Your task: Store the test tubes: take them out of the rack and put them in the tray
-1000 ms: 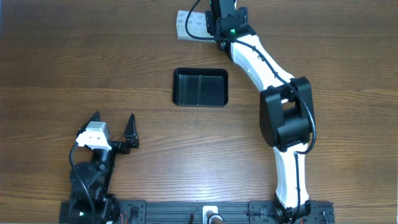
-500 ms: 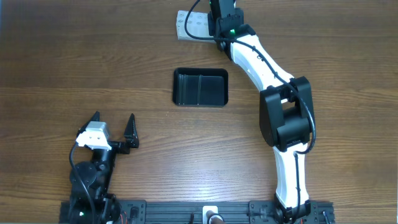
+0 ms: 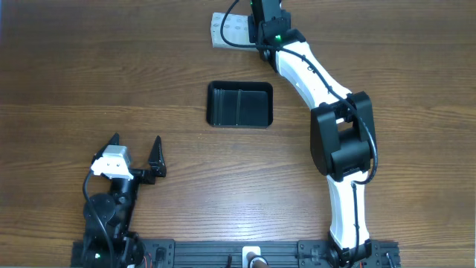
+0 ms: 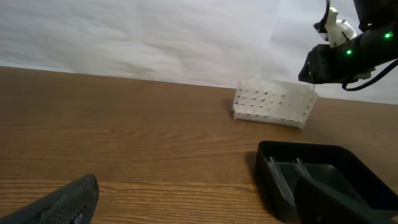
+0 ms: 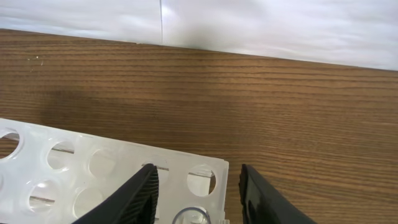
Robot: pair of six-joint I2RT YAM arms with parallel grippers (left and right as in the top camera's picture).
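Held in place, the right gripper (image 5: 196, 171) is hanging over the rack (image 5: 93, 162) corner, fingers (image 5: 140, 196) spread, a test tube (image 5: 189, 215) rim sitting between them.

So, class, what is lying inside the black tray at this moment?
The tray shows its dark floor with thin pale streaks, possibly clear tubes or moulded ridges; I cannot tell which. In the left wrist view, one jaw of the left gripper covers its near corner.
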